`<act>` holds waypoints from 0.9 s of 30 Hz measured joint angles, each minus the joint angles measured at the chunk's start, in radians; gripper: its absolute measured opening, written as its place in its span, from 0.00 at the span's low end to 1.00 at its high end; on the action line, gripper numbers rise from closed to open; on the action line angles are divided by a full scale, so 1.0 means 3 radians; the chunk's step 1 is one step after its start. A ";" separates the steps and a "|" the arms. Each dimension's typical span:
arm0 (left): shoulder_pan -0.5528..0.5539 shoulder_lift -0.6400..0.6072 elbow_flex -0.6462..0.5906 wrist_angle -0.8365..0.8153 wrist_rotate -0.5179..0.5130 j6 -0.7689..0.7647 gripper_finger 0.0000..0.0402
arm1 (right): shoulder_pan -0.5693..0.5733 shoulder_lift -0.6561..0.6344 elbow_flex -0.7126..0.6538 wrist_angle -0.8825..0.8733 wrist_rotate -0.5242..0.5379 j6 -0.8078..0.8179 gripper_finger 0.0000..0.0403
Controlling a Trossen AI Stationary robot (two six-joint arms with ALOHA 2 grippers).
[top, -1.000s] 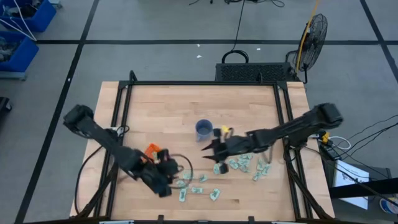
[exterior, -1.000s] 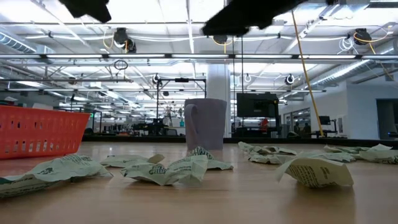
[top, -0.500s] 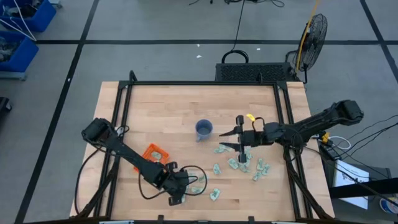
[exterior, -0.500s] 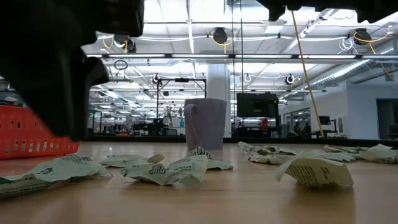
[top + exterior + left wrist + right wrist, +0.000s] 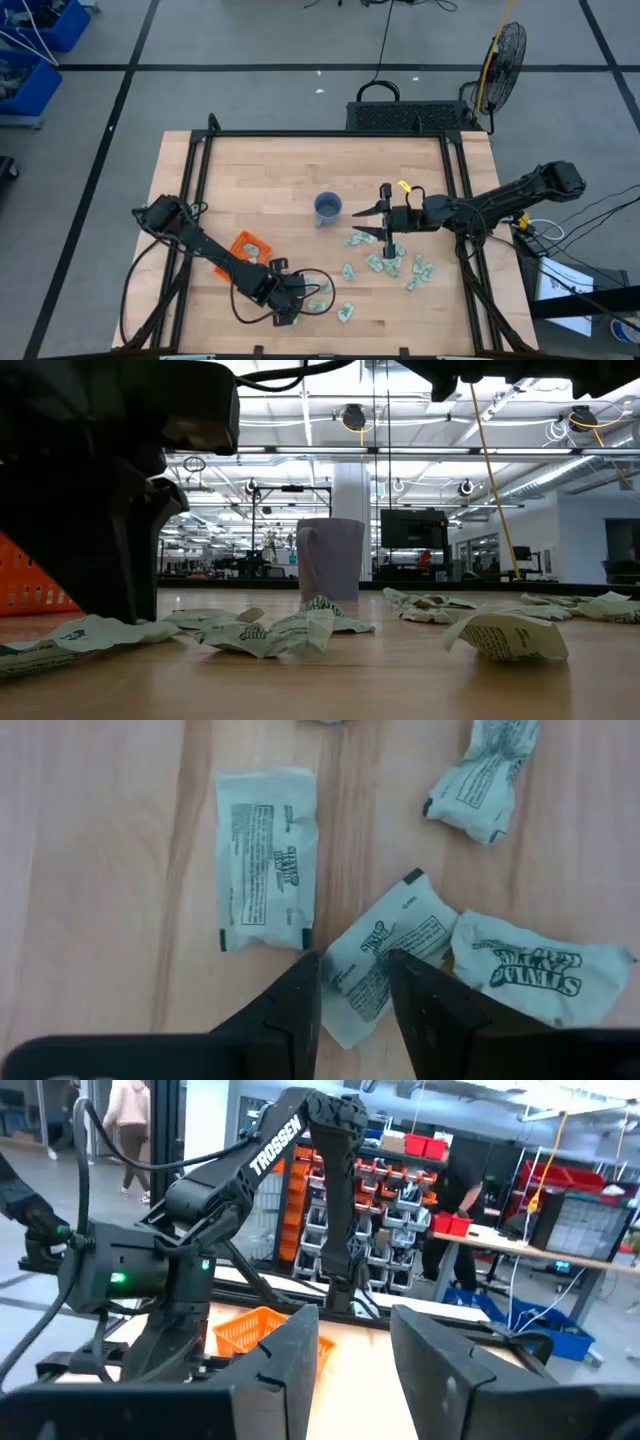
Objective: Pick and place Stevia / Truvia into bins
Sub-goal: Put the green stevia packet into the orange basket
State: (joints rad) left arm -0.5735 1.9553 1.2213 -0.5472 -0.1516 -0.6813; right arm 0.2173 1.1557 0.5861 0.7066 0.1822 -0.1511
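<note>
The left hand (image 5: 350, 1005) sits low over the bench (image 5: 270, 170) near its front edge, fingers parted and straddling the corner of one Stevia packet (image 5: 385, 955), apparently about to pinch it. A clean pick probably means closing on that packet alone, since a second packet (image 5: 265, 855) lies just beside it and a third (image 5: 535, 975) touches its far side. The orange bin (image 5: 246, 246) stands close by, towards the left edge, so the carry looks short. The right hand (image 5: 372, 222) hovers open mid-bench beside the mug (image 5: 327, 207), above the other scattered packets (image 5: 395, 265). The back half of the bench offers free room.
</note>
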 joint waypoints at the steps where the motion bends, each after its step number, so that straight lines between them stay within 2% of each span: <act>1: 0.0001 0.0000 0.0000 0.0005 0.0045 0.0009 0.27 | 0.0000 0.0000 0.0000 -0.0005 0.0000 0.0036 0.30; 7: 0.0000 -0.0063 -0.0007 0.0031 0.0121 0.0051 0.03 | 0.0001 0.0001 0.0000 -0.0077 0.0000 0.0070 0.30; 12: 0.0000 -0.0349 -0.0011 -0.0113 -0.0009 0.0171 0.02 | 0.0001 0.0001 0.0000 -0.0256 -0.0001 0.0184 0.30; 16: -0.0007 -0.0779 0.0079 -0.0568 -0.0174 0.0059 0.02 | 0.0001 0.0000 0.0000 -0.0212 -0.0001 0.0194 0.30; 22: -0.0152 -0.1335 0.0104 -0.1717 -0.0504 -0.0886 0.01 | 0.0001 -0.0001 0.0001 -0.0172 -0.0001 0.0118 0.30; 25: -0.0234 -0.1380 0.0096 -0.2209 -0.0582 -0.1532 0.02 | 0.0001 0.0001 0.0001 -0.0171 -0.0001 0.0109 0.30; 27: -0.0301 -0.1380 0.0028 -0.2275 -0.0646 -0.1825 0.03 | 0.0001 0.0001 0.0001 -0.0126 -0.0001 0.0105 0.30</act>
State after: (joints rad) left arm -0.6638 1.5414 1.2298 -1.2297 -0.3454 -1.2287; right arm 0.2176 1.1560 0.5865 0.6688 0.1820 -0.1196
